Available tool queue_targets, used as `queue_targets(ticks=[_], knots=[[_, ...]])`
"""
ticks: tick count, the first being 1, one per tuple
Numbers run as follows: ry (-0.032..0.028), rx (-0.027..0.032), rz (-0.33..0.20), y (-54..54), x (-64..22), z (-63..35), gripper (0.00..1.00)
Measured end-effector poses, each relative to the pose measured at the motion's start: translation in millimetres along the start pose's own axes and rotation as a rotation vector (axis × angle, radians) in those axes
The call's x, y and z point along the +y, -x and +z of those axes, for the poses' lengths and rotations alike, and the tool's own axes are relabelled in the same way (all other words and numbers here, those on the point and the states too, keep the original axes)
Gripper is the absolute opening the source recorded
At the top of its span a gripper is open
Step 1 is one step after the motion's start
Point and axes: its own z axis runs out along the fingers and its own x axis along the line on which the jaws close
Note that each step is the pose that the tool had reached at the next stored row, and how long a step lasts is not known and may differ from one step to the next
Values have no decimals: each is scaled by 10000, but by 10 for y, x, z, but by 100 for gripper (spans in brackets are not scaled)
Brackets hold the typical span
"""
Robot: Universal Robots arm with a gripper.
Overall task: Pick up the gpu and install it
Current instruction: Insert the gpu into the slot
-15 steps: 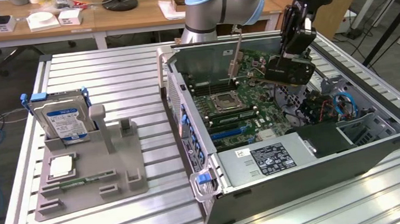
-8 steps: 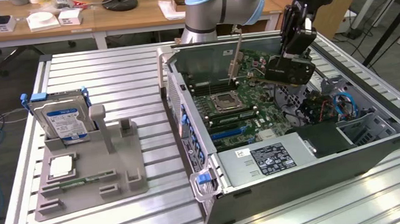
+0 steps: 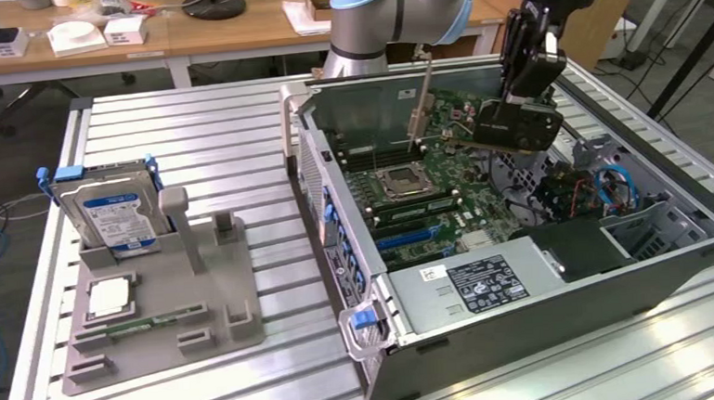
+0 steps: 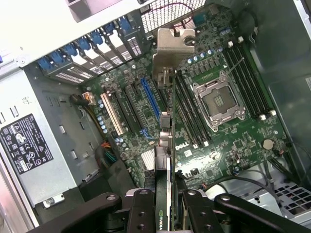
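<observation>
Here the tool (image 4: 167, 208) clamps the gpu (image 4: 165, 133) above the motherboard (image 4: 235, 143).

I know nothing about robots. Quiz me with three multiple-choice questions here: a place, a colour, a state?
1. Where is the gpu? A on the floor; B above the motherboard in the open computer case; C on a shelf.
2. The hard drive has rails that are: A blue; B red; C yellow.
3. The tool is: A open, empty; B open round a cable; C shut on the gpu.
B: it hangs over the motherboard. A: blue ends show. C: it clamps the gpu.
</observation>
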Motion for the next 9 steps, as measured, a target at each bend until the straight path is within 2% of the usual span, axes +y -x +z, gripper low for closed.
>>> queue_targets(ticks=[9], knots=[[-47,-7,-273,1,0,9,26]])
